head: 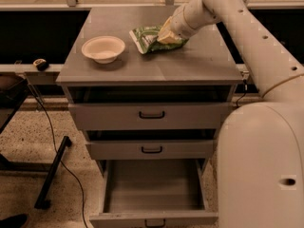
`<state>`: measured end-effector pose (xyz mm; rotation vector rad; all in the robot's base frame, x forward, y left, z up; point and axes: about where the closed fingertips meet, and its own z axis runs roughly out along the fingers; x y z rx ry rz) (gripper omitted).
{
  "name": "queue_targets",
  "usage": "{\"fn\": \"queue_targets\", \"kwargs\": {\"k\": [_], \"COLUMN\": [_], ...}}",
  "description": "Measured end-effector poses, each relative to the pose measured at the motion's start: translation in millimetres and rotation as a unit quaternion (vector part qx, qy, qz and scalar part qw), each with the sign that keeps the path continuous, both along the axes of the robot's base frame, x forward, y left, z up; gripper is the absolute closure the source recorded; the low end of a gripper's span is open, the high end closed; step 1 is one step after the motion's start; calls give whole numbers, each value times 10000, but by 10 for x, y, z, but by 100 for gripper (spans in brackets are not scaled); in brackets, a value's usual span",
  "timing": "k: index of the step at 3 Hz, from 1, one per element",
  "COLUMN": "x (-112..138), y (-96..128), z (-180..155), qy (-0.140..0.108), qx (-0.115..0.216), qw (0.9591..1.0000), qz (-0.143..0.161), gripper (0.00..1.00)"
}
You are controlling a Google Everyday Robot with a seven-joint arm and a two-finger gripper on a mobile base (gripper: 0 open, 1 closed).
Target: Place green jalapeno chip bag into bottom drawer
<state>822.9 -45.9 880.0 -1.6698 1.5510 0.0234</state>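
Observation:
The green jalapeno chip bag lies on the grey cabinet top, right of centre and towards the back. My gripper comes down from the upper right and rests on the bag's right end, covering part of it. The bottom drawer is pulled out wide open below, and its grey inside holds nothing I can see. The two drawers above it are pushed in further.
A white bowl stands on the cabinet top left of the bag. My white arm and base fill the right side, close to the drawers. A black cable and a stand leg lie on the floor at left.

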Motion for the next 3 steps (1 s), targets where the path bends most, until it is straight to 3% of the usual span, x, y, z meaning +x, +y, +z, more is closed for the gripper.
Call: {"fn": "queue_targets", "kwargs": {"k": [1,2,3], "x": [-506,-1211,-1996], "y": [-498,-927,-1292], "z": [559,890,677], "qy": [-350,-393,78], "qx": [822,923,678], "qw": [9960,9945,9964], "qz": [-26,-312,-503], "gripper": [100,100,100]}}
